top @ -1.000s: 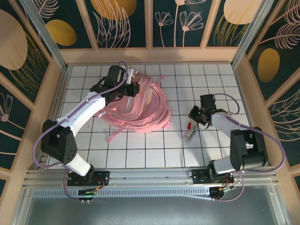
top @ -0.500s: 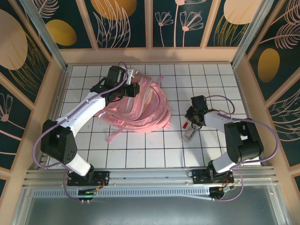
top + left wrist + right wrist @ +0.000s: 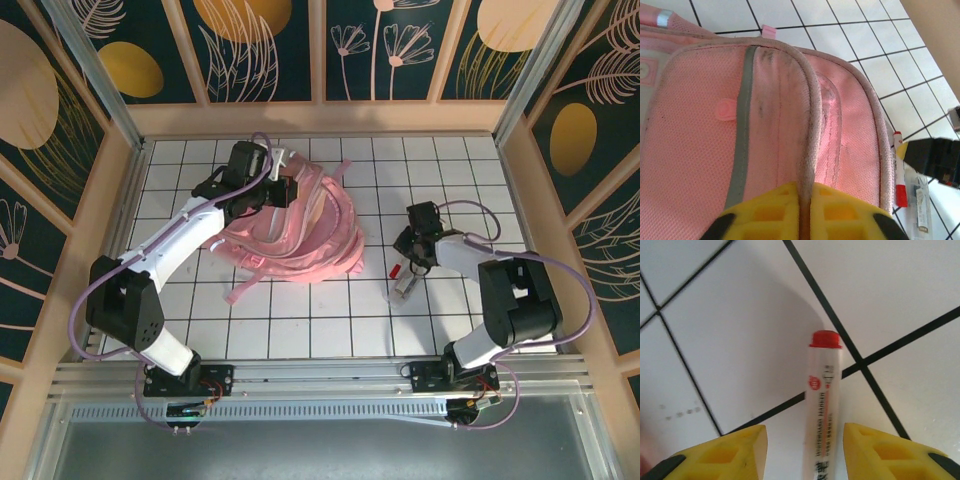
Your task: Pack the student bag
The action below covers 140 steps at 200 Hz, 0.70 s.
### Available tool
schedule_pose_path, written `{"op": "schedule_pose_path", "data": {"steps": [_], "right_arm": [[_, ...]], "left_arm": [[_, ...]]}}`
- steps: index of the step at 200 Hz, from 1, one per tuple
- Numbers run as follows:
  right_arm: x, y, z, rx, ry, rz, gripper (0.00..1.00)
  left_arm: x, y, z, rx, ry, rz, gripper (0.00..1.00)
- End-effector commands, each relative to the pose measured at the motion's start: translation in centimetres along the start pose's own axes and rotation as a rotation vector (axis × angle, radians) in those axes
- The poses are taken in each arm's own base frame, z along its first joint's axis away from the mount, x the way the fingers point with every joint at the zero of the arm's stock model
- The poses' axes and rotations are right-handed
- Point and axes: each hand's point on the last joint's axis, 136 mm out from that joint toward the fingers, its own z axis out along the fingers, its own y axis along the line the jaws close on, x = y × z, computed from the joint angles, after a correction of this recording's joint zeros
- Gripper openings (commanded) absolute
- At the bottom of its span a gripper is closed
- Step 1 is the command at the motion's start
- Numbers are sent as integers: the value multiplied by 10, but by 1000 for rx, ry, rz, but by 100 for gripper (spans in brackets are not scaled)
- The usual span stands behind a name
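Observation:
The student bag (image 3: 300, 235) is a pink fabric backpack lying left of the table's middle. My left gripper (image 3: 283, 190) sits at its far upper edge. In the left wrist view the yellow fingers (image 3: 775, 215) pinch the grey piped rim of the student bag (image 3: 765, 125), so the left gripper (image 3: 807, 192) is shut on it. A white whiteboard marker with a red cap (image 3: 397, 268) lies flat on the tiles to the bag's right. My right gripper (image 3: 407, 258) hangs over it. The right gripper (image 3: 804, 427) is open, and the marker (image 3: 822, 400) lies between its fingers, nearer the right one.
A small clear packet (image 3: 403, 288) lies just in front of the marker, and it also appears past the bag as the packet (image 3: 921, 205). A loose pink strap (image 3: 243, 290) trails toward the near left. Wooden walls (image 3: 320, 118) enclose the white gridded table (image 3: 320, 320).
The right gripper shifted slightly left over the marker and opened its fingers around it. The left arm and the bag have not visibly moved.

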Motion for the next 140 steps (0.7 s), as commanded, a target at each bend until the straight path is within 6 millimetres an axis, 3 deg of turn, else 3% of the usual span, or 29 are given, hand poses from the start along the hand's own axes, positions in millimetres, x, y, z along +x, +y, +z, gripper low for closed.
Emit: {"op": "schedule_pose_path", "data": {"steps": [1,8,27,42,61,88,115,128,140], "right_arm": [[-34,31,-46,-87,-95,-34,49],[-42,35,-58,-101,-119,-43,49],[-55,49,-87,-151,-169,-120,50],[-53,76,-111,-206,-217,-293,51],[-19,120,-130,-335,-217,-575,53],[37,161,-136,-539,-62,-716,53],[104,198,-135,-661,-8,-1021,53],[116,212,-130,-639,-34,-1086,54],[108,223,-118,-571,-69,-1042,55]], "left_arm": [[1,-8,-5,42,-17,-40,37],[-2,-6,-9,23,-35,-42,43],[-6,0,-25,-31,-82,-31,46],[-6,7,-39,-82,-109,-32,52],[3,36,-59,-239,-120,-99,66],[41,102,-83,-496,-103,-306,71],[76,138,-82,-494,-55,-469,73],[96,159,-74,-514,-22,-537,82],[103,176,-70,-544,-15,-593,87]]}}
